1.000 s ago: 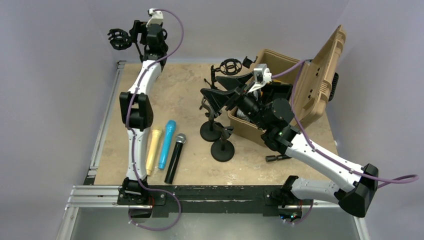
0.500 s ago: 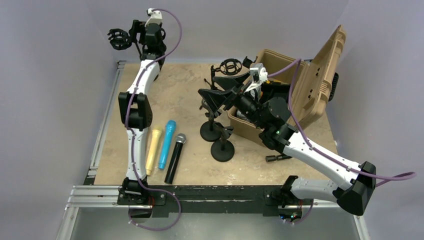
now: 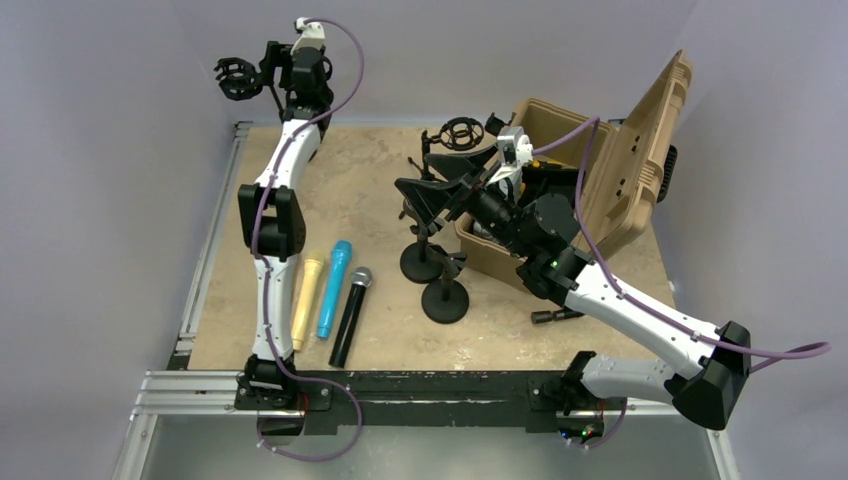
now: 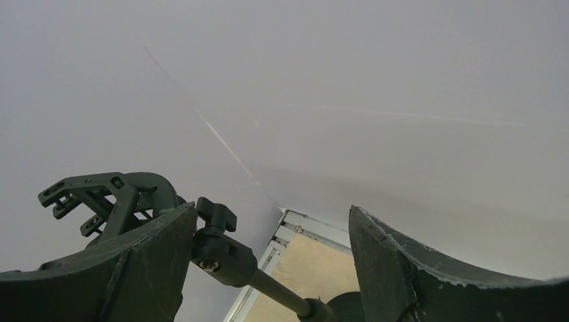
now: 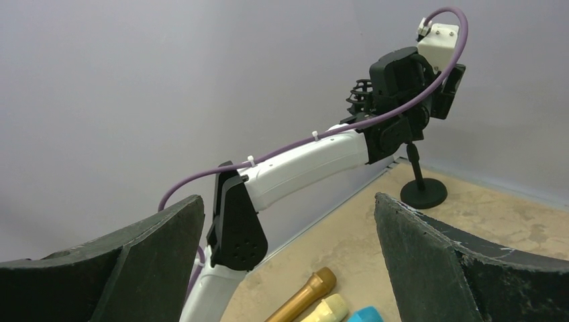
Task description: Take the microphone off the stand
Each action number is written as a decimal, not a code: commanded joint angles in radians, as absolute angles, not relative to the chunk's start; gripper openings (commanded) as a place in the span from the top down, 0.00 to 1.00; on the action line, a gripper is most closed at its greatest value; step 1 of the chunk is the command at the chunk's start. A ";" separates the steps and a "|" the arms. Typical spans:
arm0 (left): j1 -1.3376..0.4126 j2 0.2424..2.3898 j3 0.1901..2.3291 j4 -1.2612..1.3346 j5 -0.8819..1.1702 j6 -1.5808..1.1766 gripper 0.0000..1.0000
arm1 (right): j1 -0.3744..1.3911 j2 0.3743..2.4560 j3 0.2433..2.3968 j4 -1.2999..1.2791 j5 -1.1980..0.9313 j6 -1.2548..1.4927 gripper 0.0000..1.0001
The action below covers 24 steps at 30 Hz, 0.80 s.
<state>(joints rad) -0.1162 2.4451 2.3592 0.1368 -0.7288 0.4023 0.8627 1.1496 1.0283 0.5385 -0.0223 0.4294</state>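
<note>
A black stand with an empty shock-mount clip is at the far back left. My left gripper is open around its rod; the knob joint sits against the left finger, the clip beyond it. My right gripper is open and empty above two black round-based stands mid-table; their tops are visible beside it. Yellow, blue and black microphones lie on the table. The right wrist view shows gold, cream and blue microphone ends.
An open tan case stands at the back right, with another shock-mount stand beside it. The left arm's elbow stands over the table's left side. Grey walls enclose the table on three sides.
My right gripper has shifted slightly left over the stands. My left gripper has moved very little at the back-left stand. The microphones have not moved.
</note>
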 commanded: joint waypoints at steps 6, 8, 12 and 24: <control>-0.114 2.477 2.351 0.122 -0.716 0.342 0.20 | 0.856 1.143 1.063 0.579 -0.039 0.420 0.04; -0.114 2.472 2.328 0.122 -0.715 0.328 0.20 | 0.855 1.146 1.062 0.578 -0.040 0.420 0.04; -0.116 2.463 2.299 0.103 -0.707 0.293 0.21 | 0.853 1.149 1.058 0.586 -0.043 0.422 0.04; -0.126 2.415 2.128 0.093 -0.666 0.193 0.21 | 0.848 1.152 1.044 0.608 -0.056 0.425 0.04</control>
